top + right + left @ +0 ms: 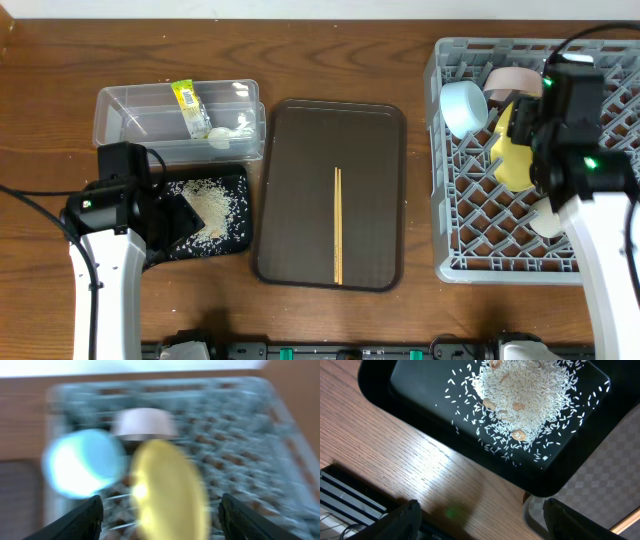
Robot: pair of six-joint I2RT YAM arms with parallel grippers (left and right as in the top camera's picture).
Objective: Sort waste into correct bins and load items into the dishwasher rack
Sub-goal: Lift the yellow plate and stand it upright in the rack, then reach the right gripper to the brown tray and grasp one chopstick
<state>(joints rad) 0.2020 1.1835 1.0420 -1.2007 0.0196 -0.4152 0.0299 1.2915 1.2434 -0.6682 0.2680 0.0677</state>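
Dishwasher rack (480,235), right, holds yellow plate (512,150), blue bowl (462,108), pinkish bowl (510,80). Brown tray (300,200), centre: chopsticks (338,225) not yet loaded. Clear tub (120,125), upper left, has wrapper (188,105); black tray (228,240) below, rice (210,205). Left fingers (402,520), right fingers (82,517): spread, empty.

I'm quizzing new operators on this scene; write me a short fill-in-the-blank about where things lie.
The rice lies in a tray coloured ____. The snack wrapper lies in the clear ____. The two chopsticks lie on the ____ serving tray. The yellow plate stands in the grey ____.
Missing words: black; tub; brown; rack.
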